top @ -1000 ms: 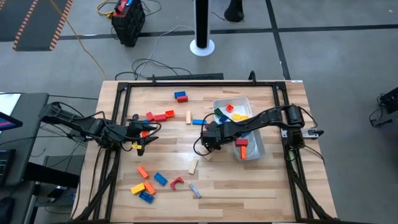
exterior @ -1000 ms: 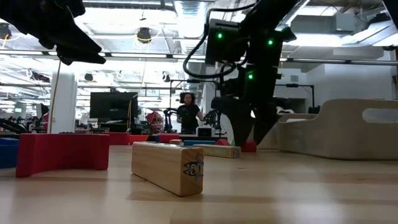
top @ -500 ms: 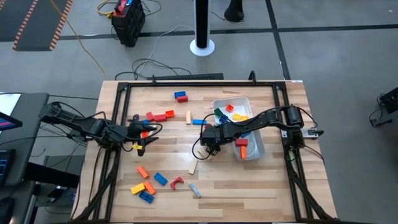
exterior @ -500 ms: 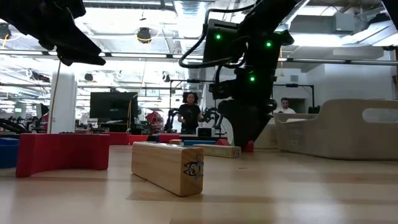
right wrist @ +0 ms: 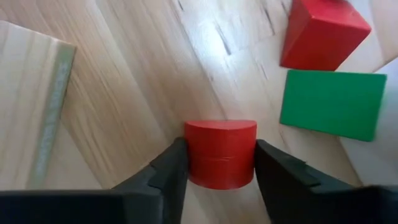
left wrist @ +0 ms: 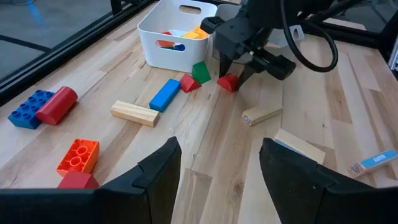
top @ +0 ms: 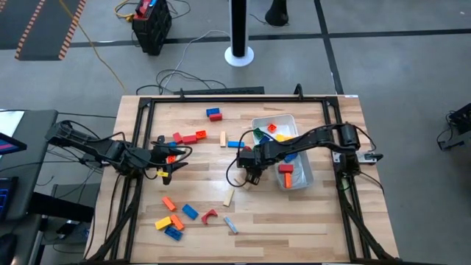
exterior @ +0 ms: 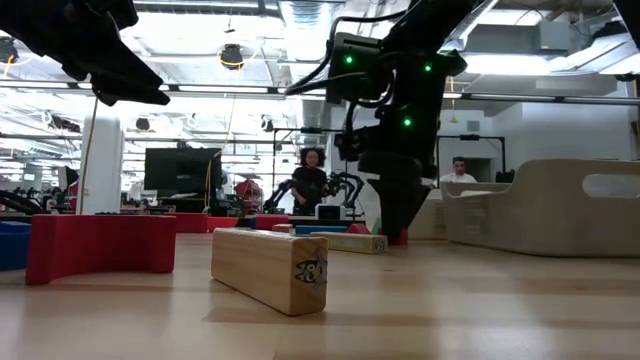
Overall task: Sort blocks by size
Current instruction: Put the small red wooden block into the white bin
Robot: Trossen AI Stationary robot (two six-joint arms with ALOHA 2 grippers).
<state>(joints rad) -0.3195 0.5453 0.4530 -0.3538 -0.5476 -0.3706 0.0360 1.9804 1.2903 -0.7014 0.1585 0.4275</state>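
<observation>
R arm (top: 252, 163) low mid-table, jaws clamped; L arm (top: 163, 163) parked, jaws apart.

Overhead room lighting is bright and even. Glare streaks my table (right wrist: 205, 31) close up; ceiling lights (exterior: 300, 15) bloom white at table level, silhouetting my arms.
</observation>
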